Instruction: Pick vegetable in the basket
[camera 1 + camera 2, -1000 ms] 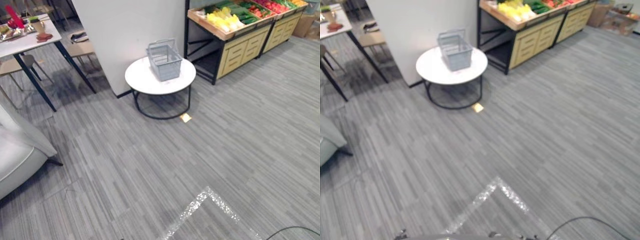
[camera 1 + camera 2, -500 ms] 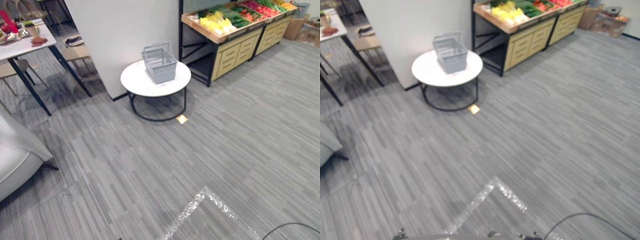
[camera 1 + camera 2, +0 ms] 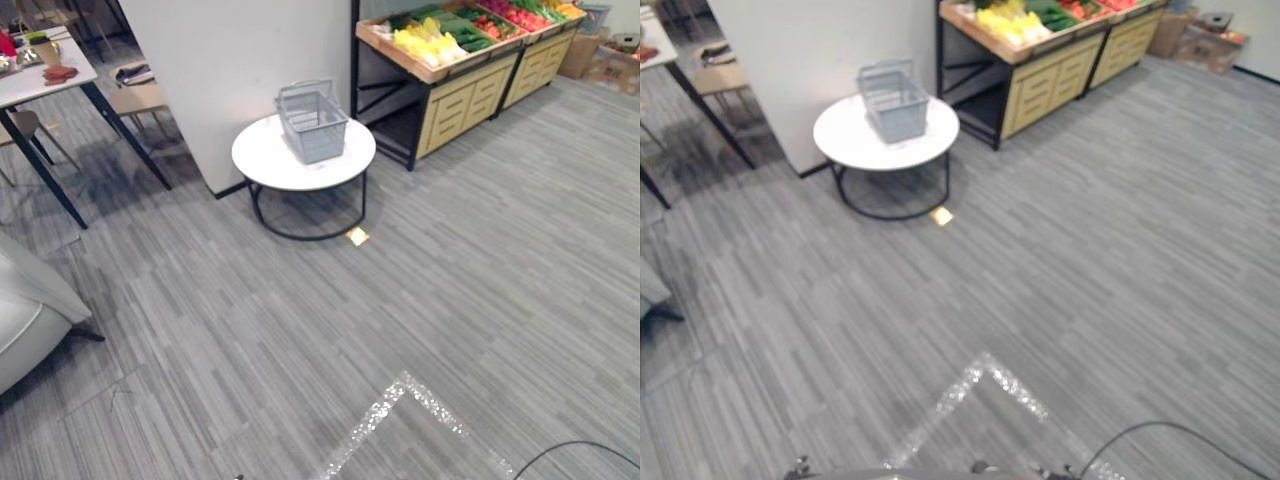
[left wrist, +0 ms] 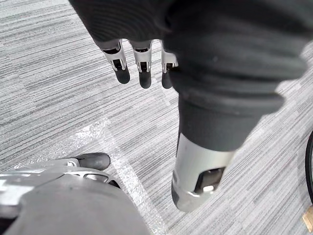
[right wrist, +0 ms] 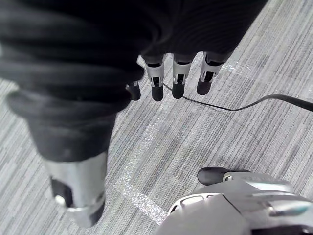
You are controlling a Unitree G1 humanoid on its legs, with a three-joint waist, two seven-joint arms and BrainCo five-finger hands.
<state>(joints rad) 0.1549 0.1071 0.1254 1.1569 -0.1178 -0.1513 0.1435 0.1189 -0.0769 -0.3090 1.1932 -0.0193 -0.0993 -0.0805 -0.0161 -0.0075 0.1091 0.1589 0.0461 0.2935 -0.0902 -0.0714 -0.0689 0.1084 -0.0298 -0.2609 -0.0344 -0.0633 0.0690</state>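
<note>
Progress at this moment: nothing of the pick shows as done. We read the scene from left to right.

1. Far left: dining table (image 3: 50, 85) with small items on top, well apart from the work area and no part of the task.
2. Centre: round white table (image 3: 262, 160), just beside the white wall (image 3: 240, 70). On it stands the grey wire basket (image 3: 313, 122), upright. We see nothing inside it, so we judge it empty.
3. Right: wooden produce stand (image 3: 470, 80), near the round white table. Its trays hold yellow vegetables (image 3: 425, 40), green vegetables (image 3: 462, 24) and red vegetables (image 3: 522, 14). All lie on the stand; none is in the basket.

Hand state:
- left hand (image 4: 143, 66): fingers hang straight and relaxed above the grey carpet (image 3: 450, 260), holding nothing.
- right hand (image 5: 178, 76): the same, with fingers loose and nothing between them.

Basket and stand both lie well apart from the robot, across an open stretch of carpet. We judge that neither hand can reach them from here.

Steps left, as we judge them:
- approach the stand;
- choose 1 vegetable and close a hand round it;
- carry it over the basket rim and release it inside.

The approach comes first, because no grasp is possible until the stand is within arm's reach.
</note>
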